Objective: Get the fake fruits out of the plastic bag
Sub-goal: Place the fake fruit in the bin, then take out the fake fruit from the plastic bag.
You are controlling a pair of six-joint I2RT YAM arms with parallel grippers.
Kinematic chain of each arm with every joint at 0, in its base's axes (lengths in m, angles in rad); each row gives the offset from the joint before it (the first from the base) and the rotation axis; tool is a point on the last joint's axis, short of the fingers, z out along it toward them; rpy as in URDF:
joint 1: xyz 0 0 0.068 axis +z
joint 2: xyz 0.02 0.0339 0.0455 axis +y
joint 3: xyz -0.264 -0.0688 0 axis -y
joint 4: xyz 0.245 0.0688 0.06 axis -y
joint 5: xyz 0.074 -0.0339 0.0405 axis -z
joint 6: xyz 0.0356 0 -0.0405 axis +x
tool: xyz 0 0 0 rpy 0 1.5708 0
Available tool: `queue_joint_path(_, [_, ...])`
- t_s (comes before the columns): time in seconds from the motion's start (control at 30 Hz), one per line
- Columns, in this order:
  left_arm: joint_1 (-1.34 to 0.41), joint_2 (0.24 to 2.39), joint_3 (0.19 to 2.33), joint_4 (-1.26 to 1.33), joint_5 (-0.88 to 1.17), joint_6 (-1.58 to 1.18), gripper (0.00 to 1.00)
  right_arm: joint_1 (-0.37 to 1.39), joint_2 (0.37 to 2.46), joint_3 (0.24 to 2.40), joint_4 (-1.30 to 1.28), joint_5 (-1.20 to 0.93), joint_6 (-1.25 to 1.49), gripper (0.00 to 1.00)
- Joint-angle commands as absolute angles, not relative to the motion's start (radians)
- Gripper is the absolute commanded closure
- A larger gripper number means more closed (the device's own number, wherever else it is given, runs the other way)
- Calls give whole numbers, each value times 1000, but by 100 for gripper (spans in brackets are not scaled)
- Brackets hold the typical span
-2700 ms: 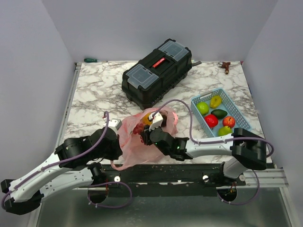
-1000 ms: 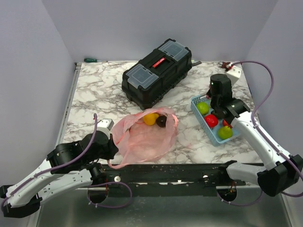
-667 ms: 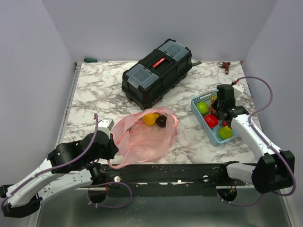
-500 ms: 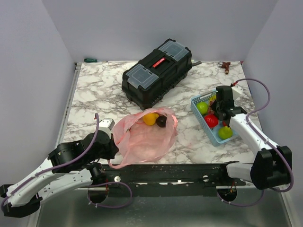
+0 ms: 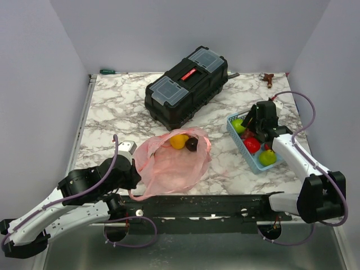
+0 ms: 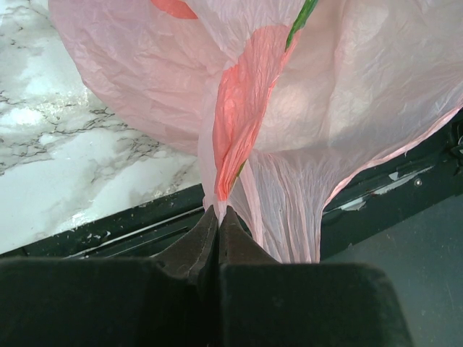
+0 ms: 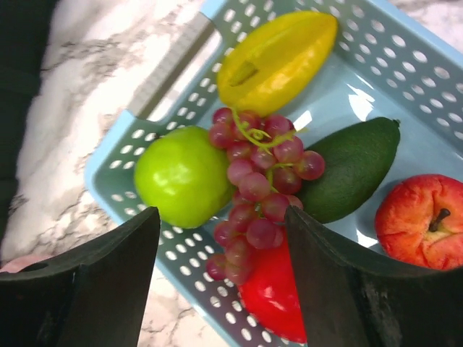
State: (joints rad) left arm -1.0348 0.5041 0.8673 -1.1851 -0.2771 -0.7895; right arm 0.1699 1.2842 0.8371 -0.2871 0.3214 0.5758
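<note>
— Whereabouts of the plastic bag (image 5: 171, 166)?
— Near the front edge of the marble table (image 5: 112, 107), a little left of centre, lying crumpled and pink.
— Any fruit with it?
— Two pieces show at its far end, side by side: an orange-yellow fruit (image 5: 179, 140) and a dark fruit (image 5: 192, 144).
— And the others?
— In the light blue basket (image 7: 434, 58) on the right side of the table, well apart from the bag. The right wrist view shows a grape bunch (image 7: 257, 188) lying over a red fruit (image 7: 271, 300), with a green apple (image 7: 181, 173) on one side and an avocado (image 7: 354, 170) on the other. A yellow fruit (image 7: 278, 50) sits beyond them, and a red apple (image 7: 416, 220) lies beside the avocado.
— Left gripper (image 6: 218, 217)?
— Pinched tight on a fold of the bag's near edge, with the film bunched between its fingers.
— Right gripper (image 7: 222, 217)?
— Above the basket, fingers spread wide, with the grapes lying in view between them. It grips nothing.
— Anything else on the table?
— A black toolbox (image 5: 187, 85) behind the bag, set at an angle, and a green-handled screwdriver (image 5: 108, 71) at the far left corner.
</note>
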Motion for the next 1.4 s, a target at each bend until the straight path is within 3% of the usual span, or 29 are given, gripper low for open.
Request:
queue_joint_path(0.0, [-1039, 519, 857, -1184, -287, -778, 100, 166, 1204, 904, -308, 219, 531, 26])
queue_joint_path(0.2, [-1039, 523, 857, -1185, -289, -776, 100, 188, 1084, 963, -312, 8, 542, 22])
queue_joint_path(0.47, [-1039, 513, 858, -1184, -292, -779, 100, 460, 1032, 1112, -363, -45, 564, 18])
queue_joint_path(0.9, [-1039, 504, 857, -1189, -298, -790, 100, 1278, 1216, 1317, -264, 375, 384, 18])
queue_joint_path(1.07, [-1039, 505, 857, -1192, -302, -794, 100, 1394, 1333, 1299, -219, 331, 318, 19])
queue_joint_path(1.2, [-1039, 504, 857, -1192, -302, -793, 100, 1459, 1397, 1236, -175, 412, 315, 19])
queue_joint_path(1.37, [-1039, 507, 856, -1186, -290, -785, 100, 1462, 1480, 1180, -183, 547, 421, 32])
